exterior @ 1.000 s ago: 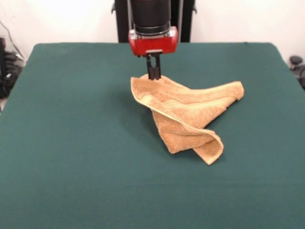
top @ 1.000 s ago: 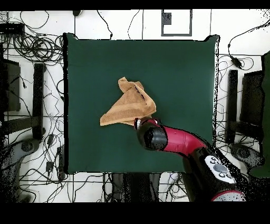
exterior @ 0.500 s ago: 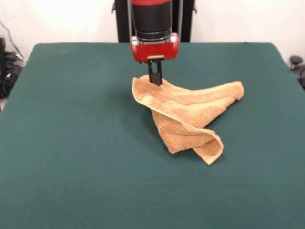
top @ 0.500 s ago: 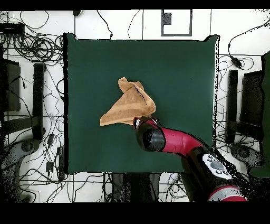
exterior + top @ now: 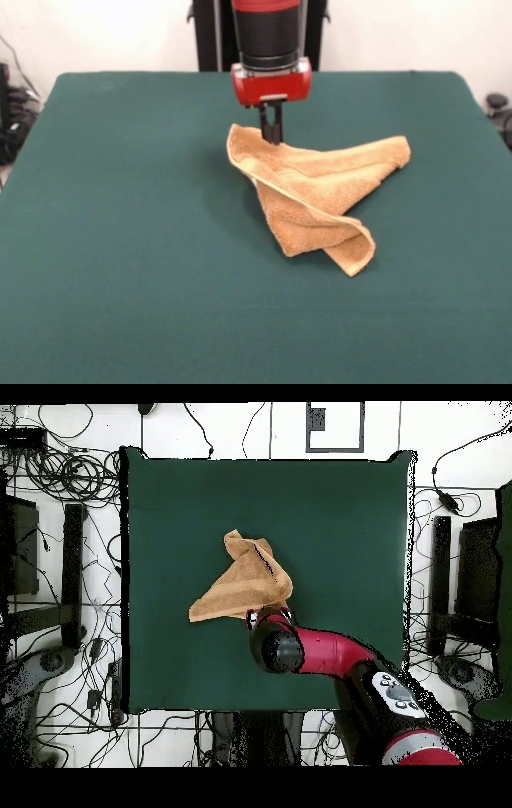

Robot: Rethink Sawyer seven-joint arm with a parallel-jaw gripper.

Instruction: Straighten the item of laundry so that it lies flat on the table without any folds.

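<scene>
The item of laundry (image 5: 320, 192) is a tan-orange towel, crumpled and folded over itself in the middle of the green table (image 5: 120, 208). One flap doubles back toward the front, ending in a corner (image 5: 352, 260). My gripper (image 5: 272, 136) comes down from above and is shut on the towel's far left edge, the thin black fingers (image 5: 266, 128) pinched together in the cloth. In the overhead view the towel (image 5: 245, 582) forms a rough triangle, and the red arm (image 5: 320, 652) covers the gripper at the towel's lower right corner.
Green cloth surrounds the towel on every side, out to the table's edges (image 5: 125, 584). Cables and stands (image 5: 60, 564) lie on the floor beyond the table.
The gripper has shifted a little right in the front view, and the towel's held edge went with it. The rest of the towel has stayed where it was.
</scene>
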